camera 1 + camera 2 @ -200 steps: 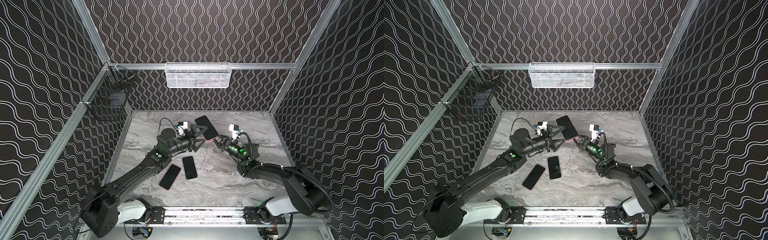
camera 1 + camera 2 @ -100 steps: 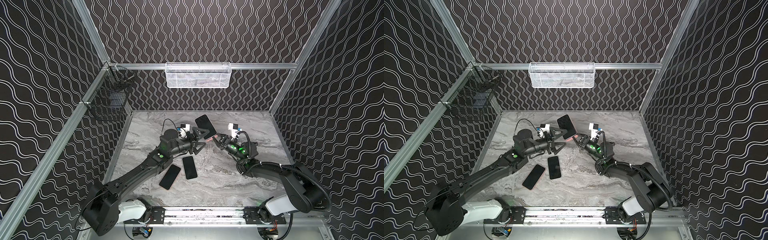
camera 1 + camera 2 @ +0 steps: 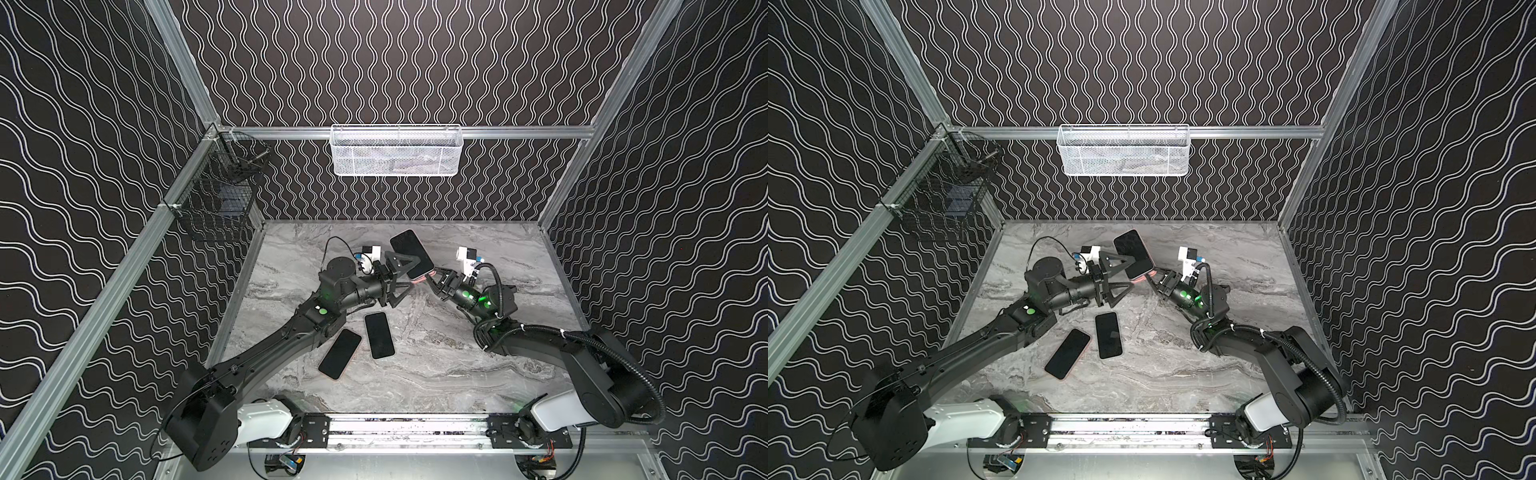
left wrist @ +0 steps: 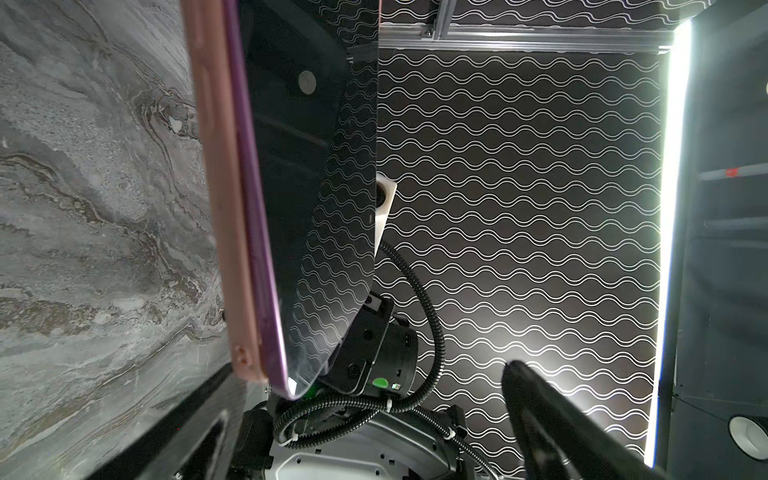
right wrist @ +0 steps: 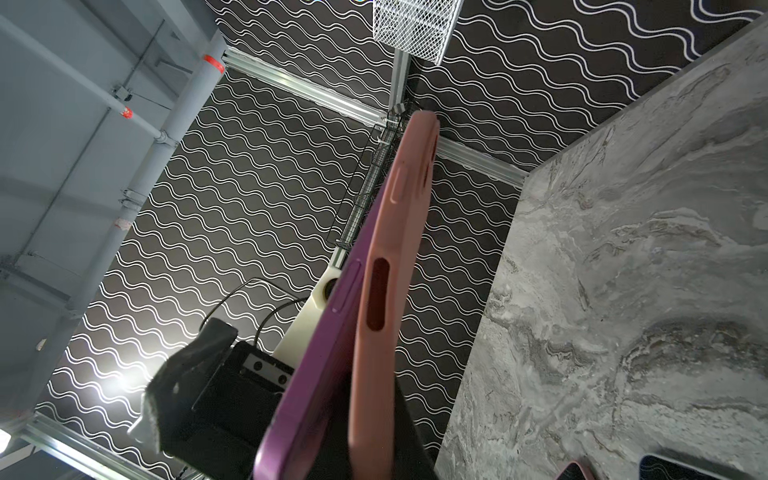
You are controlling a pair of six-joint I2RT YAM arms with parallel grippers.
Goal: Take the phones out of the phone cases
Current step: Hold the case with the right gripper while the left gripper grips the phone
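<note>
Right hand point(image 3: 431, 277) pinches tilted phone point(image 3: 410, 252); left hand point(image 3: 412, 272) open alongside.

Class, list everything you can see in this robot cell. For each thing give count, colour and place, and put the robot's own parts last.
phone: one, purple with a dark screen, held above the table, partly out of its case
phone case: one, pink, on that phone's back
loose phones: two, dark screens, one pink-edged, the other black, flat on the table by the left arm
mesh basket: one, white, on the back rail
wire basket: one, black, on the left wall rail
table: one, grey marble
left gripper: one, black, jaws open either side of the phone
right gripper: one, black, shut on the phone case's end
</note>
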